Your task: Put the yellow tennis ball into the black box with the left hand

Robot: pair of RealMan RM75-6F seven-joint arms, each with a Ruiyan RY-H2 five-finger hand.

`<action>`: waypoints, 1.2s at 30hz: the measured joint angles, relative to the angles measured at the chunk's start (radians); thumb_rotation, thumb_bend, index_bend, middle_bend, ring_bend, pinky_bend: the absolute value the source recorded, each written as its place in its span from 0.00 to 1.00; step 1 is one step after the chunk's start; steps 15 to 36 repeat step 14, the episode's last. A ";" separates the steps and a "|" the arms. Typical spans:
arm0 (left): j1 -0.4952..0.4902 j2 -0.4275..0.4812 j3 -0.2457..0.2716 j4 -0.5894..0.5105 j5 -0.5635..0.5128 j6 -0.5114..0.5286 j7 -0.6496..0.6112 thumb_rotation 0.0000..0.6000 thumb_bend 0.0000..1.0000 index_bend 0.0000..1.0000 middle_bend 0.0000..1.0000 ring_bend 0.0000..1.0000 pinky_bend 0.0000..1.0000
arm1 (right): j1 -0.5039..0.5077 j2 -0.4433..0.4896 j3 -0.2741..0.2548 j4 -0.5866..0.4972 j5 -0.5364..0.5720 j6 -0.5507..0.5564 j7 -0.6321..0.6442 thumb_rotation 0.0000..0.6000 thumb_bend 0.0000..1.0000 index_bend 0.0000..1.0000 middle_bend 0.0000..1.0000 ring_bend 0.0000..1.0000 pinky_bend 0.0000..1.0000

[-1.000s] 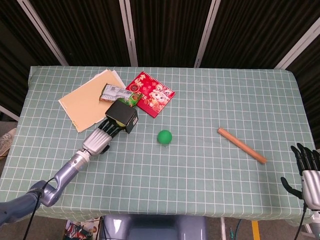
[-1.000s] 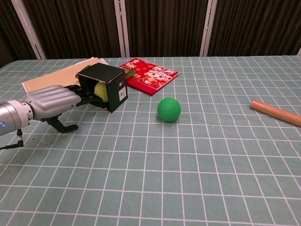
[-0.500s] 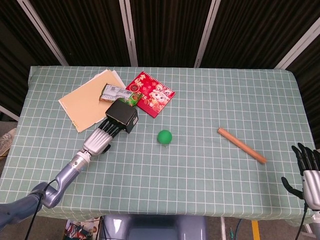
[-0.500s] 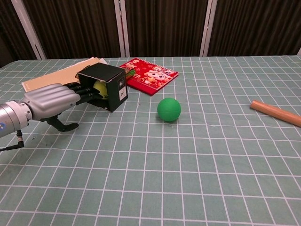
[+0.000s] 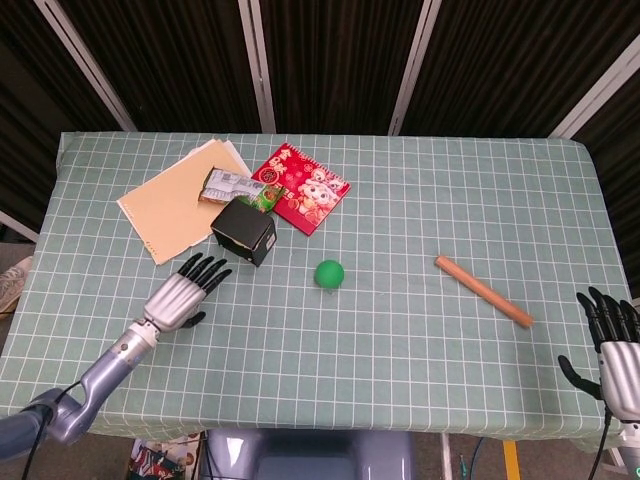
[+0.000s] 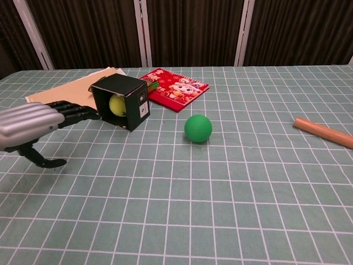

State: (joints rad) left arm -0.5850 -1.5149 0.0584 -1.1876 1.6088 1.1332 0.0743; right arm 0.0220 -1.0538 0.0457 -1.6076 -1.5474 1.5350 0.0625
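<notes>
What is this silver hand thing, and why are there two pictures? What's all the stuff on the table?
Those are a robot's own hands. Both pictures show the same moment: one camera looks down from its head, the other looks forward from its chest. The left hand is open and holds nothing, and lies near a black box tipped on its side. Inside the box sits a yellow tennis ball. The right hand waits open at the table's edge. On the green checked tablecloth there are also a green ball, a wooden stick, a red booklet, a tan folder and a small packet.
</notes>
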 measured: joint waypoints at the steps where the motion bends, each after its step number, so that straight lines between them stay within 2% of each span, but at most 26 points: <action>1: 0.018 0.025 0.009 -0.040 0.004 0.028 0.001 1.00 0.21 0.00 0.00 0.00 0.00 | 0.001 0.000 -0.001 -0.001 -0.002 -0.002 -0.002 1.00 0.32 0.00 0.00 0.00 0.00; 6: 0.159 0.158 0.067 -0.249 0.035 0.250 0.038 1.00 0.16 0.00 0.00 0.00 0.00 | 0.001 0.000 -0.004 -0.007 -0.004 -0.003 -0.007 1.00 0.32 0.00 0.00 0.00 0.00; 12: 0.351 0.246 0.098 -0.367 0.058 0.541 0.098 1.00 0.15 0.00 0.00 0.00 0.00 | -0.006 0.007 -0.008 -0.021 -0.009 0.007 0.000 1.00 0.32 0.00 0.00 0.00 0.00; 14: 0.397 0.262 0.097 -0.387 0.062 0.599 0.115 1.00 0.14 0.00 0.00 0.00 0.00 | -0.009 0.010 -0.009 -0.026 -0.007 0.009 -0.006 1.00 0.32 0.00 0.00 0.00 0.00; 36: 0.397 0.262 0.097 -0.387 0.062 0.599 0.115 1.00 0.14 0.00 0.00 0.00 0.00 | -0.009 0.010 -0.009 -0.026 -0.007 0.009 -0.006 1.00 0.32 0.00 0.00 0.00 0.00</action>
